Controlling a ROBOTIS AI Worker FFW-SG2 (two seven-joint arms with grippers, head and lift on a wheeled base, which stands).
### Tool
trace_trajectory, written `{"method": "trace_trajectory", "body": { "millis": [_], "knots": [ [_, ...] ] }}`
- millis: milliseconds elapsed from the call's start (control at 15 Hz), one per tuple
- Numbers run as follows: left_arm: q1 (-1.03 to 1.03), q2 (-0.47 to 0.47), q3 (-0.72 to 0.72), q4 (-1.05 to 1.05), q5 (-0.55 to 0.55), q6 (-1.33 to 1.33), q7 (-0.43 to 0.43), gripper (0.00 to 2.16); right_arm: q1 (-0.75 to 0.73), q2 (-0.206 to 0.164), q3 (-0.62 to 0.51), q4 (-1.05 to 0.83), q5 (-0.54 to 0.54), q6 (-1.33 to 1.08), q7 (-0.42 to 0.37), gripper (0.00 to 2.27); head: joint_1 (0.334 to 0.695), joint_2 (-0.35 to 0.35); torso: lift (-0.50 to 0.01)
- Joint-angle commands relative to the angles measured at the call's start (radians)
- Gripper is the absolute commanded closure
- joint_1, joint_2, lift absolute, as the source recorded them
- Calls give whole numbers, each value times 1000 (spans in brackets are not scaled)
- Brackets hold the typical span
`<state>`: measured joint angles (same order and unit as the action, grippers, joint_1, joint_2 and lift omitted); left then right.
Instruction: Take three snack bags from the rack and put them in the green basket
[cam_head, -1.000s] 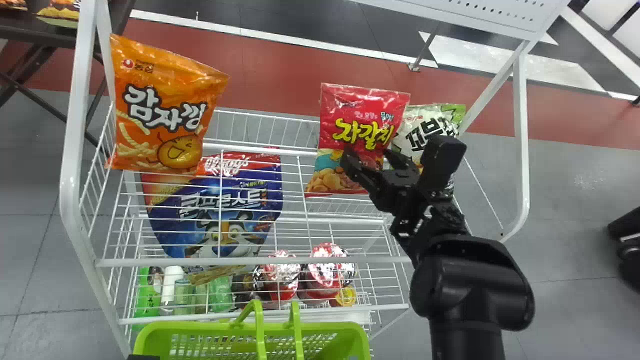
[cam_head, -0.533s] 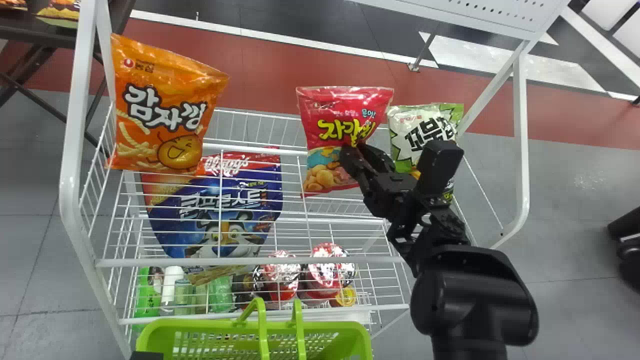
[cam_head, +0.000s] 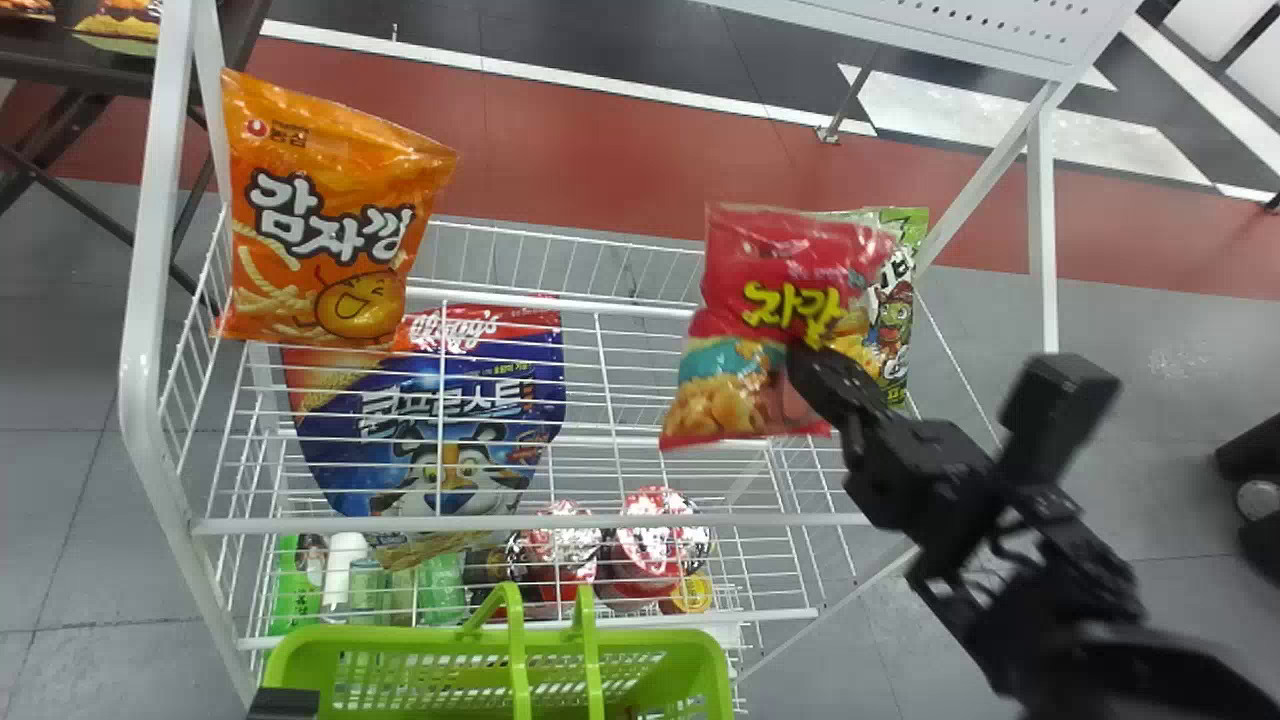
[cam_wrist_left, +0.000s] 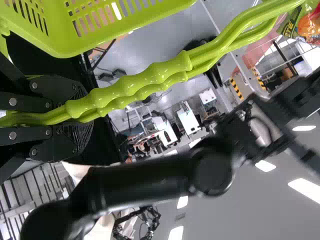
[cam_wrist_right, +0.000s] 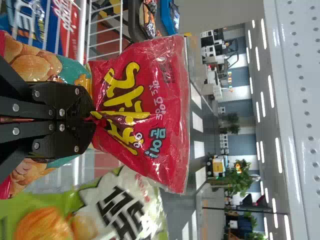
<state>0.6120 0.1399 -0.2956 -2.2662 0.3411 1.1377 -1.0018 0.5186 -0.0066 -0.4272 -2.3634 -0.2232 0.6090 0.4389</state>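
Note:
My right gripper (cam_head: 805, 355) pinches the red snack bag (cam_head: 725, 385) above the right part of the rack (cam_head: 560, 522). In the right wrist view the gripper (cam_wrist_right: 92, 115) is shut on the middle of the red bag (cam_wrist_right: 167, 95), which puckers around the fingers. A green-and-white bag (cam_head: 890, 330) stands partly behind it, and an orange bag (cam_head: 330, 220) stands at the rack's left. The green basket (cam_head: 690, 645) is at the bottom of the head view. My left gripper (cam_head: 283, 703) is at its left edge; in the left wrist view that gripper (cam_wrist_left: 72, 112) is shut around the basket handles (cam_wrist_left: 145, 82).
A blue cereal bag (cam_head: 430, 430) lies on a lower wire shelf. Bottles (cam_head: 345, 570) and red-lidded cups (cam_head: 650, 540) stand lower down. White posts (cam_head: 150, 300) bound the rack, and a perforated white panel (cam_head: 960, 25) juts in at the top.
My right gripper has shut on the red bag and moved right and toward the robot with it. The bag now covers much of the green-and-white one. The basket has shifted slightly.

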Motion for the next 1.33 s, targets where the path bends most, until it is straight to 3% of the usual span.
{"method": "trace_trajectory", "body": {
  "millis": [0,333,467,867,1067,1133,1267],
  "knots": [
    [-9,-5,12,10,7,3,0,1760,109,-9,-102,-135,-130,188,14,2233,695,-350,-6],
    [-12,-10,19,23,22,3,11,1760,110,-30,-219,-281,-174,884,193,2233,695,-350,-6],
    [-17,-10,27,22,30,12,11,1760,120,-56,-209,-303,-209,963,208,2233,695,-350,-6],
    [-17,-11,27,22,30,15,11,1760,140,-104,33,-254,-188,963,192,2229,695,-350,-6],
    [-17,-11,26,23,30,15,9,1760,153,-162,240,-197,-67,963,113,2148,695,-350,-6],
    [-17,-11,26,23,30,12,9,1760,153,-184,306,-180,-1,963,103,2074,695,-350,-6],
    [-17,-13,26,25,30,12,6,1760,153,-216,415,-169,127,963,54,1460,695,-350,-6]
  ]
}}
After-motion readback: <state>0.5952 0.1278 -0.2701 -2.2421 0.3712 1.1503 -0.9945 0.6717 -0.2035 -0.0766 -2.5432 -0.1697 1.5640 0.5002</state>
